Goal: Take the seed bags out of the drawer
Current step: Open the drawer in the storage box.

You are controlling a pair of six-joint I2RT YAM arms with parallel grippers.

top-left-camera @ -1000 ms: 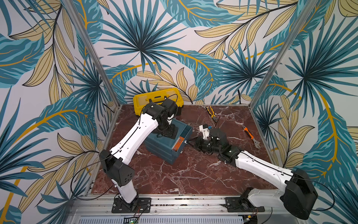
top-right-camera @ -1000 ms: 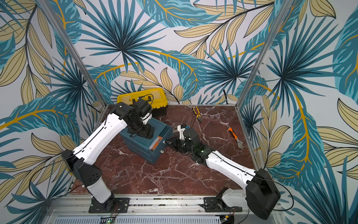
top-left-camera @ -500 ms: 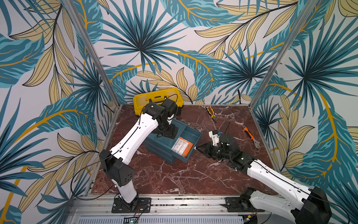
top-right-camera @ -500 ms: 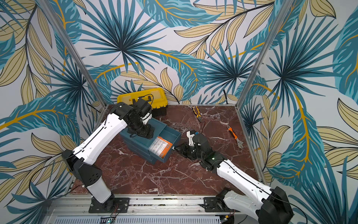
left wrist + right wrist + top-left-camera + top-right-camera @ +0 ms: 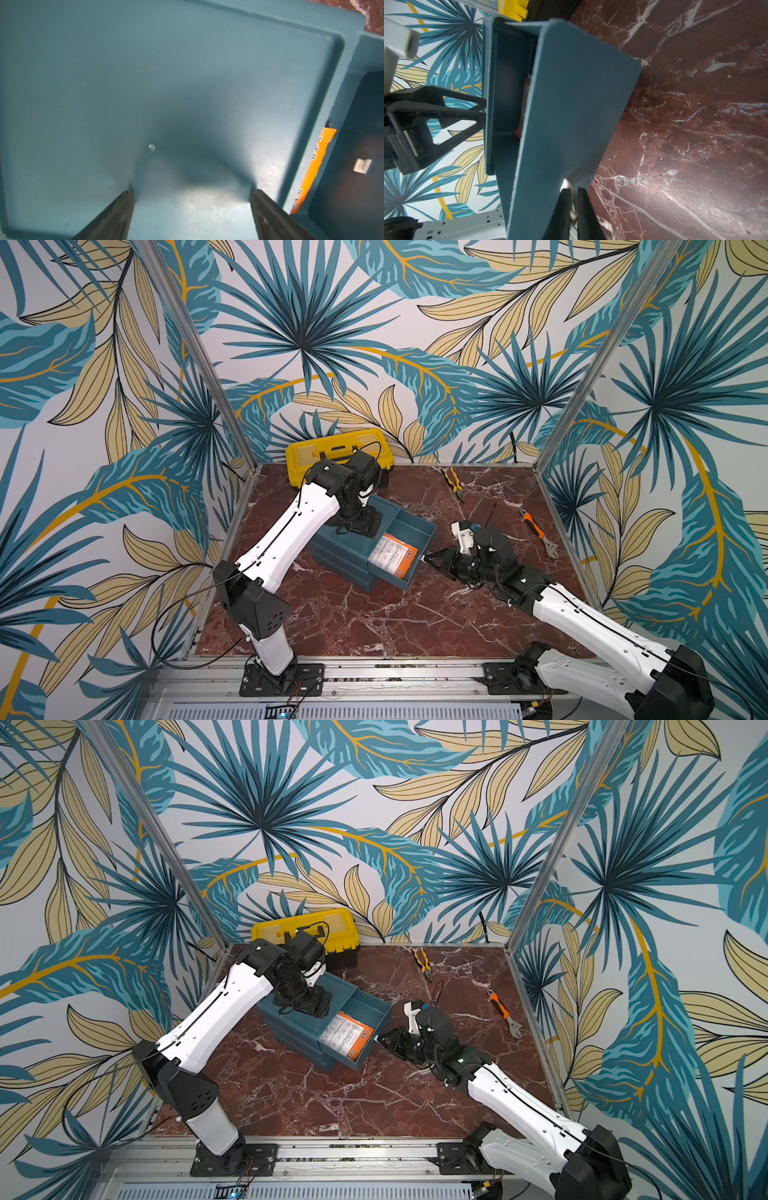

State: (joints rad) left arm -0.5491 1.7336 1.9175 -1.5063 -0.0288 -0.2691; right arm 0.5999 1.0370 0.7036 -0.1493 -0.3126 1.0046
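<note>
Over on the left-middle of the worktop (image 5: pixel 374 622) sits the teal drawer cabinet (image 5: pixel 332 549), and its top drawer (image 5: pixel 420 556) is standing open twd the right arm. Inside the drawer I can see one seed bag (image 5: pixel 392 556), lying flat w/ the white printed label side up and an orange border around it; shows the same in both top views (image 5: pixel 347 1033). It's in the half of the drawer nearer the arm bases, partly tucked under the cabinet's top edge. From the left wrist cam only an orange strip of it (image 5: pixel 313 166) peeks out past that edge, and the right wrist cam gets just a sliver of orange (image 5: pixel 522 108) behind the drawer front. Left tool (image 5: pixel 192 199) is spread wide, nothing btwn the jaws, both tips planted on the cabinet's top panel, basically pinning it down. Right tool (image 5: pixel 572 199) is at the drawer front, jaws nearly together w/ the little silver knob (image 5: pixel 566 184) between them. Can't tell if it's actually pinching the knob or has let go, the view's too blurry there. Other stuff around: yellow toolbox (image 5: pixel 338 448) against the back wall behind the left arm, pliers (image 5: pixel 455 485) near the back, orange-handled wrench (image 5: pixel 538 533) over by the right wall, all well apart from the drawer.
</note>
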